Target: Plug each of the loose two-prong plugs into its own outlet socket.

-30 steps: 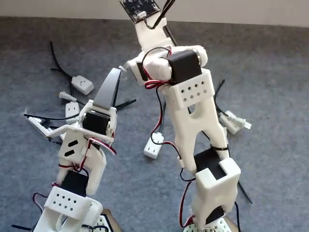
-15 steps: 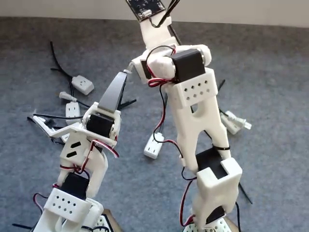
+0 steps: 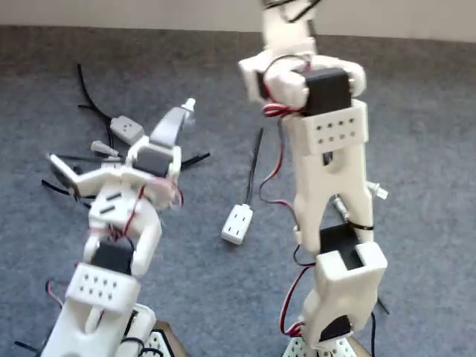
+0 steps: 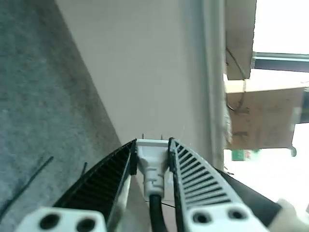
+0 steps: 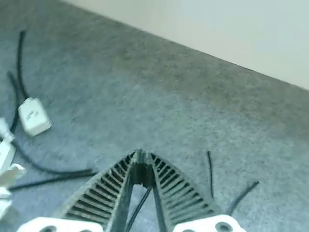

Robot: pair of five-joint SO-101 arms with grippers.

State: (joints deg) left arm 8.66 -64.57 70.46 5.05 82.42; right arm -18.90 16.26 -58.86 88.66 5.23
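Far left on the grey worktop (image 3: 416, 111) I see a white socket (image 3: 128, 131) among black cords. A loose plug (image 3: 104, 149) lies just beside it, on the near side.

Next over, the left gripper (image 3: 184, 111) is raised off the worktop and pointing toward the far wall. In the left wrist view its fingers (image 4: 193, 179) are clamped on a white two-prong plug (image 4: 152, 159). They grip the plug body from both sides, the prongs stick out past the tips, and the cord runs back between them.

In the middle a second socket (image 3: 238, 224) lies flat on the worktop with its black cord (image 3: 255, 163) trailing toward the far side. Nothing is touching it.

On the right, the right gripper (image 5: 140, 155) hangs over the far part of the worktop near the wall. Its fingers are narrow with the tips together. A dark cord shows in the gap, and I can't tell if it's pinched or just lying underneath.

A third plug (image 3: 378, 193) peeks out from behind the right arm.
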